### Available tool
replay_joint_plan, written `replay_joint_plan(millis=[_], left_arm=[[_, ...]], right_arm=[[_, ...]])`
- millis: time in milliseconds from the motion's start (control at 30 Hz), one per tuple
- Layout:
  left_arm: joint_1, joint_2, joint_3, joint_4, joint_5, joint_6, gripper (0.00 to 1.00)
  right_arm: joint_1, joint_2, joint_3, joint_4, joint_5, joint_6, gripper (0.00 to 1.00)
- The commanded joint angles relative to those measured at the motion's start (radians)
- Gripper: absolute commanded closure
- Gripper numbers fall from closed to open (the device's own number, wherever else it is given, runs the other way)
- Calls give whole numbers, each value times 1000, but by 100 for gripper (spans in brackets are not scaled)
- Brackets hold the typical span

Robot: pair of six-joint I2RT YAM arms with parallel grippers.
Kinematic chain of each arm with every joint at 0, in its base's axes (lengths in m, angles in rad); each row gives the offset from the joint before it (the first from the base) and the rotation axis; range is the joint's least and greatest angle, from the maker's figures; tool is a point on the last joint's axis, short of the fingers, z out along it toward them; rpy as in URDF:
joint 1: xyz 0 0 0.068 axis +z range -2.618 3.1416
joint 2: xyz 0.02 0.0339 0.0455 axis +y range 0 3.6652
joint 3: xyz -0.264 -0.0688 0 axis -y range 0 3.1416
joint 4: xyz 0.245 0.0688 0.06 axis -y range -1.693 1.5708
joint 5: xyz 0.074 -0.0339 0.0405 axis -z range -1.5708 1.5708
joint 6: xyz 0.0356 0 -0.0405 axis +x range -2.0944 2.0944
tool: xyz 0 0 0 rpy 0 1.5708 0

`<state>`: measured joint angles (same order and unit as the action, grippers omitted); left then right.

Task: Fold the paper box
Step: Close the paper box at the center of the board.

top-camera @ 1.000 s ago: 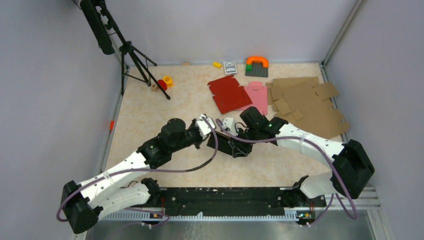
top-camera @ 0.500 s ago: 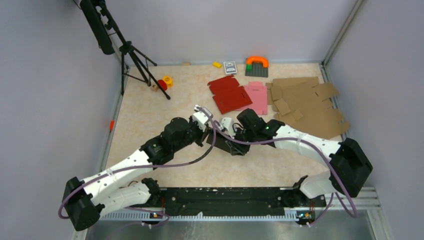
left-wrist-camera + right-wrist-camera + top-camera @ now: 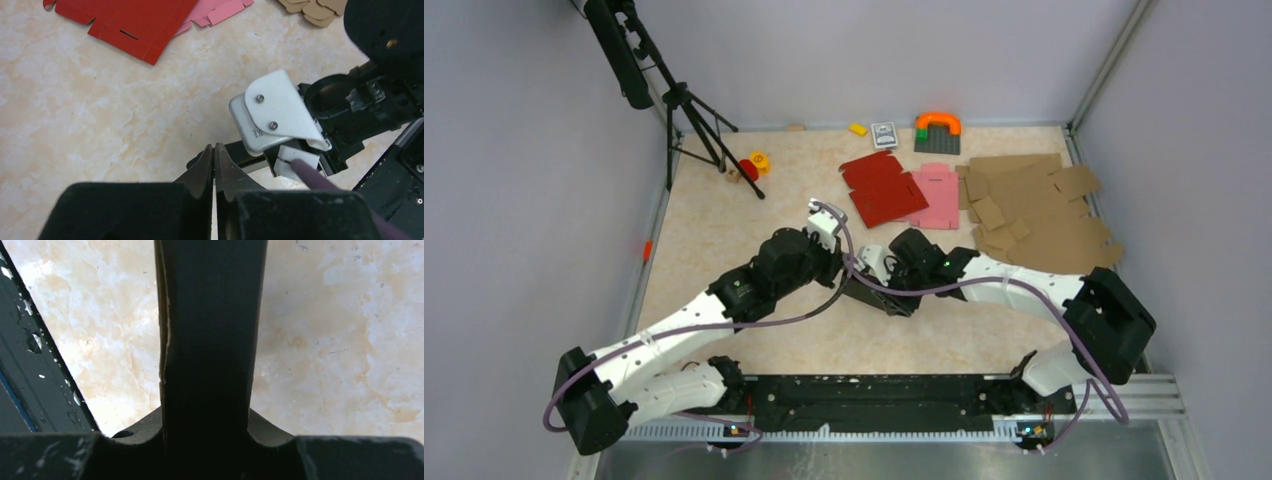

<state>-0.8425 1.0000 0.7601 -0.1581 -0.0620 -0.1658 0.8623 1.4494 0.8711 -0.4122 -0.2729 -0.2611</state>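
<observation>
Black card sits where the two arms meet: this is the paper box (image 3: pixel 886 300). It is close to the middle of the table (image 3: pixel 724 230), a bit to the near side, and the arms hide most of it. I cannot tell if it lies flat or is tipped up.

The left gripper (image 3: pixel 215 152) comes in from the left. Its two fingers are pressed tight together, and a thin black edge of the paper box shows on both sides of the tips, but the card is lower down and the gripper holds nothing. Just to the right of it in that view is the white camera part (image 3: pixel 272 117) of the other arm, very close by.

The right gripper (image 3: pixel 207 425) comes in from the right. A tall strip of the black card stands straight up between its fingers and fills the gap. The fingers squeeze this strip from both sides. A pale torn line runs down the left side of the strip.

Far from the arms lie a red card (image 3: pixel 882 188) and a pink card (image 3: pixel 936 195), touching each other. Brown card pieces (image 3: pixel 1039 210) are spread out at the far right. A black tripod (image 3: pixel 686 110) stands at the far left.
</observation>
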Motion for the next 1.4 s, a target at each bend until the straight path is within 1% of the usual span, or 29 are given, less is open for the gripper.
replay_joint_plan(millis=[0, 100, 200, 333, 367, 400, 467, 533, 700, 800, 900, 1000, 1133, 1300, 1367], left_arm=[[-6, 2, 42, 23, -19, -69, 100], [-6, 1, 45, 2, 2, -34, 100], [-6, -46, 36, -68, -18, 19, 95], [-5, -204, -87, -33, -16, 136, 77], [-4, -247, -124, -11, -2, 167, 74], [-1, -291, -167, 10, 10, 198, 72], [5, -354, -213, 49, 39, 242, 72], [8, -379, -230, 58, 107, 305, 73], [6, -345, -224, 37, 184, 425, 74], [6, -327, -219, 64, 262, 471, 70], [6, -303, -209, 55, 290, 497, 68], [6, -294, -203, 56, 301, 502, 69], [6, -296, -206, 78, 283, 510, 74], [5, -267, -199, 93, 300, 522, 81], [5, -254, -192, 99, 312, 523, 82]], right_arm=[[27, 1, -12, 71, 20, -7, 100], [26, -10, -22, 88, -4, -2, 100], [27, -9, -20, 73, -46, -13, 100], [19, -22, -23, 56, -136, -28, 100], [15, -28, -22, 48, -158, -29, 100], [13, -34, -21, 39, -176, -32, 100], [11, -46, -16, 16, -200, -40, 100], [10, -58, -11, -1, -215, -41, 100], [4, -100, -7, -13, -266, -35, 100], [4, -113, 0, -26, -281, -35, 100], [4, -119, 6, -42, -291, -38, 100], [4, -121, 13, -46, -298, -37, 100], [5, -116, 21, -55, -307, -43, 100], [4, -115, 24, -64, -314, -48, 100], [4, -110, 27, -73, -304, -51, 100]])
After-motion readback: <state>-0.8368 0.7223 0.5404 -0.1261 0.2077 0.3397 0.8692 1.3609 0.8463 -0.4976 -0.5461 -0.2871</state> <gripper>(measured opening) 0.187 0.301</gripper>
